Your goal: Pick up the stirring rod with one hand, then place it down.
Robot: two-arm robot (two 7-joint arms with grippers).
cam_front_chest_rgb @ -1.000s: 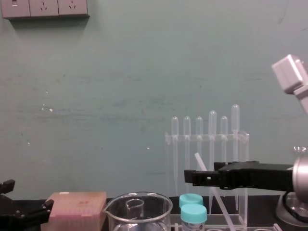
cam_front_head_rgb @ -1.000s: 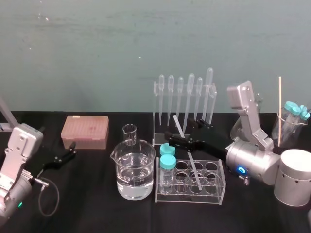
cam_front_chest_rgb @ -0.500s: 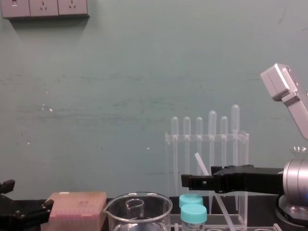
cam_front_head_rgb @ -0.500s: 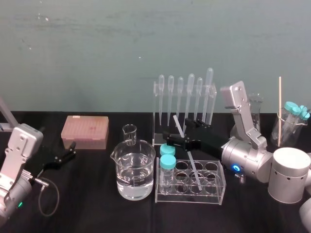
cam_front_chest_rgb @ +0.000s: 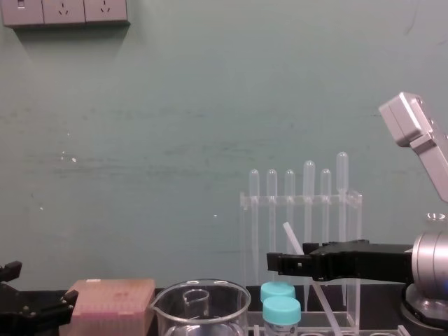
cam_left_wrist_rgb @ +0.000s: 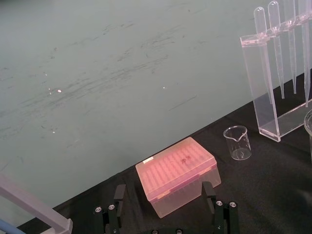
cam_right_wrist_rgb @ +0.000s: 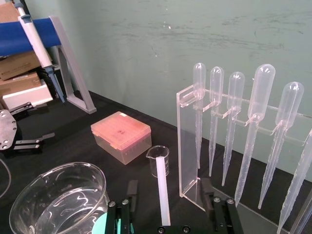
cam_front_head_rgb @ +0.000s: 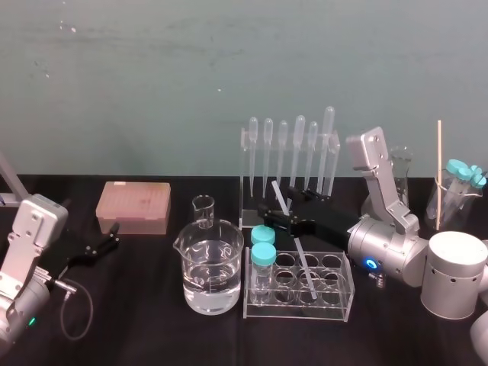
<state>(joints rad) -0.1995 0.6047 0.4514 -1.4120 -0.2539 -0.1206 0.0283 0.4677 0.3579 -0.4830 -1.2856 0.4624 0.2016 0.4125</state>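
Heads up on where your stirring rod (cam_front_head_rgb: 301,258) is: it leans at a slant, its lower end down in one of the wells of the clear test-tube rack (cam_front_head_rgb: 335,306) and its upper end pointing up toward the pipette rack (cam_front_head_rgb: 244,183) behind. The right gripper (cam_front_head_rgb: 279,201) sits around the rod's upper part, with a short stub of rod poking out above it in the chest view.

In the right wrist view the rod runs up between the two black fingers (cam_right_wrist_rgb: 131,192) with a clear gap on each side, so the jaws are spread and nothing is grasped.

The right arm comes in from the right, forearm about level above the table, gripper pointing toward the robot's left, hanging above the back edge of the test-tube rack.

Your left gripper (cam_front_head_rgb: 113,235) is parked low at the left near the pink box (cam_front_head_rgb: 133,206), fingers spread apart too.
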